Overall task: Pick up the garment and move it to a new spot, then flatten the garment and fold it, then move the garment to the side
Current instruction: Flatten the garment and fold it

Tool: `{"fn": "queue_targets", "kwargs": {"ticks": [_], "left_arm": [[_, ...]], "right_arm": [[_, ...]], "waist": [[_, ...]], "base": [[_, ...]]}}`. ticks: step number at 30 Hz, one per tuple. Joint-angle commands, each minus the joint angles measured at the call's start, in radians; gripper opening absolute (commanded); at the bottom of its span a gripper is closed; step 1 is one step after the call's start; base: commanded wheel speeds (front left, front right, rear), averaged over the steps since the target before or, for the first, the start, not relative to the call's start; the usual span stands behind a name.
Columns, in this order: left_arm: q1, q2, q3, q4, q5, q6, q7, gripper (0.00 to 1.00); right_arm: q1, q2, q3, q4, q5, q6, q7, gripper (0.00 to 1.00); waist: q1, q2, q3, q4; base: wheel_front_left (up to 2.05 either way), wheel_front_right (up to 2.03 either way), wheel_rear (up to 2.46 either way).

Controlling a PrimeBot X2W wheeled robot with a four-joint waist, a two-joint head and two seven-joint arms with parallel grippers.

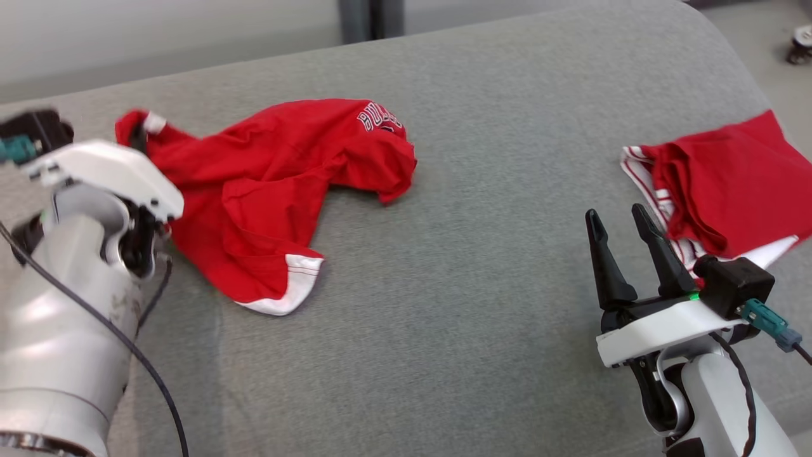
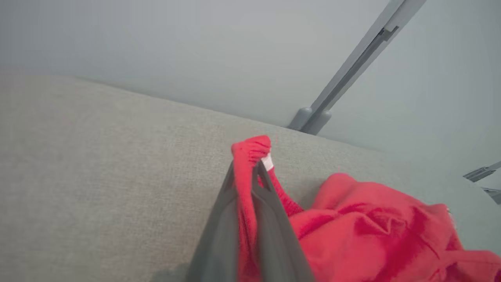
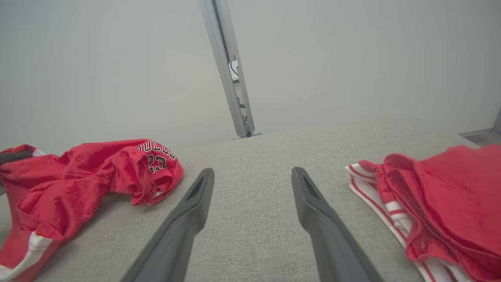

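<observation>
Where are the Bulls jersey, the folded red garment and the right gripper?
Bulls jersey (image 1: 266, 184), head view, red middle.
folded red garment (image 1: 729, 171), head view, top red layer.
right gripper (image 1: 615, 213), head view, midway between fingers.

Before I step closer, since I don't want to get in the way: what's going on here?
The robot's left gripper is shut on one edge of the red jersey, most of which lies crumpled on the grey cushion. The right gripper is open and empty, near a folded red garment off to the right. No flattening or folding shows on the jersey yet.

Grey fabric surface (image 1: 482, 330), pale plain wall (image 3: 98, 70) behind, slim grey metal post (image 3: 231, 78)
</observation>
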Motion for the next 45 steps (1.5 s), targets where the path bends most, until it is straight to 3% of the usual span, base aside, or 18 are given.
{"fn": "queue_targets", "kwargs": {"ticks": [1,2,3,9,13,16,20,25,33,39,45], "left_arm": [[0.018,-0.006,0.003,0.017,-0.004,0.008,-0.014,0.29],[0.025,-0.014,0.004,0.028,-0.007,0.006,-0.022,0.86],[0.032,-0.021,0.007,0.037,-0.012,-0.004,-0.030,1.00],[0.066,-0.027,0.010,0.042,-0.009,-0.054,-0.131,1.00],[0.089,-0.003,0.003,-0.026,0.045,-0.084,-0.181,1.00],[0.142,0.049,0.069,-0.218,0.150,-0.050,-0.184,1.00],[0.317,0.048,0.171,-0.499,0.329,-0.017,-0.184,1.00],[0.547,-0.016,0.272,-0.734,0.509,0.006,-0.184,1.00],[0.787,-0.159,0.354,-0.854,0.681,-0.048,-0.184,1.00],[0.806,-0.184,0.371,-0.869,0.703,-0.065,-0.184,1.00],[0.787,-0.185,0.330,-0.867,0.682,-0.058,-0.185,1.00]], "right_arm": [[0.008,-0.011,0.001,0.003,-0.002,0.000,-0.005,1.00],[0.009,-0.013,0.003,0.005,-0.002,0.000,-0.005,1.00],[0.009,-0.015,0.005,0.006,-0.003,0.000,-0.005,1.00],[0.013,-0.025,0.015,0.006,-0.005,0.000,-0.005,1.00],[0.022,-0.032,0.002,-0.012,-0.009,0.000,-0.005,1.00],[0.031,-0.033,-0.020,-0.032,-0.014,0.000,-0.005,1.00],[0.050,-0.031,-0.044,-0.057,-0.022,0.000,-0.005,1.00],[0.075,-0.030,-0.053,-0.073,-0.027,0.000,-0.005,1.00],[0.108,-0.039,-0.043,-0.060,-0.033,0.000,-0.005,1.00],[0.100,-0.038,-0.008,-0.038,-0.011,0.000,-0.005,1.00],[0.032,-0.030,0.149,0.069,0.112,0.000,-0.005,1.00]], "waist": [[0.0000,-0.0001,-0.025,0.041],[0.0000,-0.0001,-0.030,0.053],[0.0000,-0.0001,-0.035,0.065],[0.0000,-0.0001,-0.062,0.112],[0.0000,-0.0001,-0.081,0.143],[0.0000,-0.0001,-0.088,0.165],[0.0000,-0.0001,-0.104,0.193],[0.0000,-0.0001,-0.122,0.227],[0.0000,-0.0001,-0.148,0.272],[0.0000,-0.0001,-0.145,0.301],[0.0000,-0.0001,-0.123,0.335]], "base": [[0.00,0.00,0.00],[0.00,0.00,0.00],[0.00,0.00,0.00],[0.00,0.00,0.00],[0.00,0.00,0.00],[0.00,0.00,0.00],[0.00,0.00,0.00],[0.00,0.00,0.00],[0.00,0.00,0.00],[0.00,0.00,0.00],[0.00,0.00,0.00]]}}
